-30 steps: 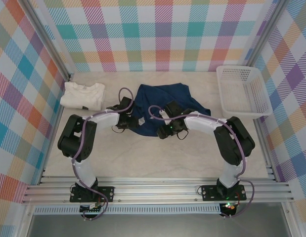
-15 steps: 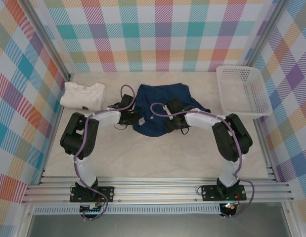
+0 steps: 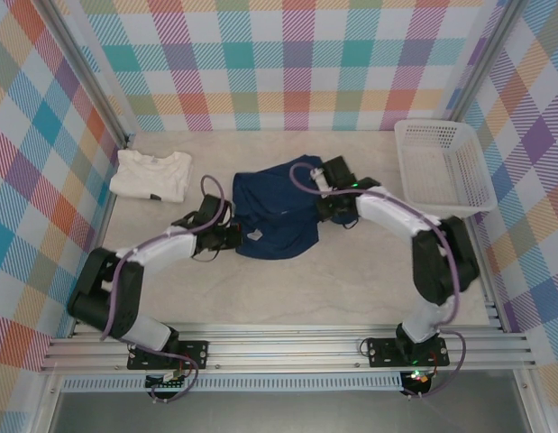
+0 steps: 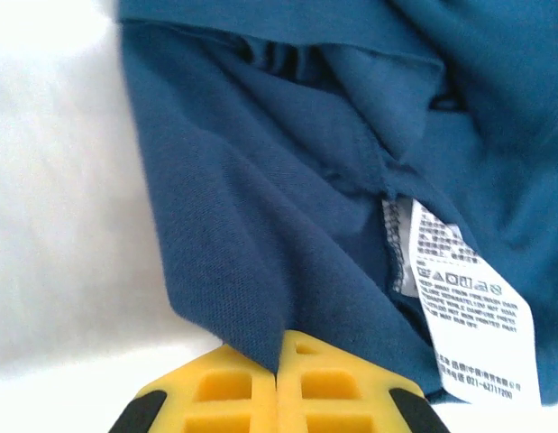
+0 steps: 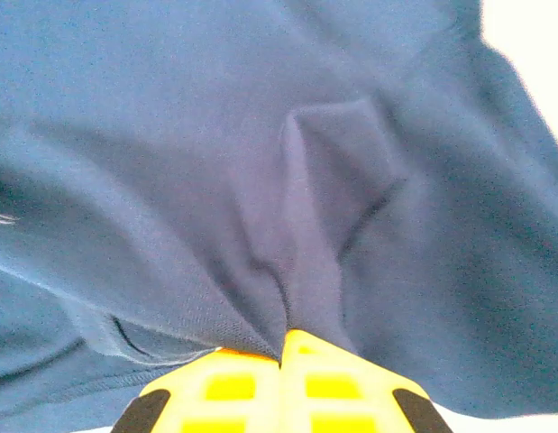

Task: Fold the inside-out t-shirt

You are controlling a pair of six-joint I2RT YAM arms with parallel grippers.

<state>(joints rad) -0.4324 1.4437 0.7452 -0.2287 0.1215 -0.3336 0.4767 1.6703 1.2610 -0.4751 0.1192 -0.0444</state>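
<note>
The inside-out t-shirt (image 3: 277,212) is a dark navy heap in the middle of the table, a white care label (image 3: 255,235) showing at its near left edge. My left gripper (image 3: 235,236) is shut on the shirt's near left edge; in the left wrist view the yellow jaws (image 4: 279,356) pinch a fold of the navy t-shirt (image 4: 260,198) beside the printed label (image 4: 463,311). My right gripper (image 3: 320,200) is shut on the shirt's far right part; the right wrist view has a pinched ridge of the t-shirt (image 5: 288,207) running into the closed yellow jaws (image 5: 283,347).
A cream-white folded shirt (image 3: 152,174) lies at the back left. A white mesh basket (image 3: 441,167) stands at the back right. Checked walls close in the table on three sides; bare tabletop (image 3: 288,289) stretches in front of the navy shirt.
Both grippers have shut on the navy shirt. The left arm has pulled back and left; the right arm has swung toward the back right. The shirt has been drawn into a narrower shape.
</note>
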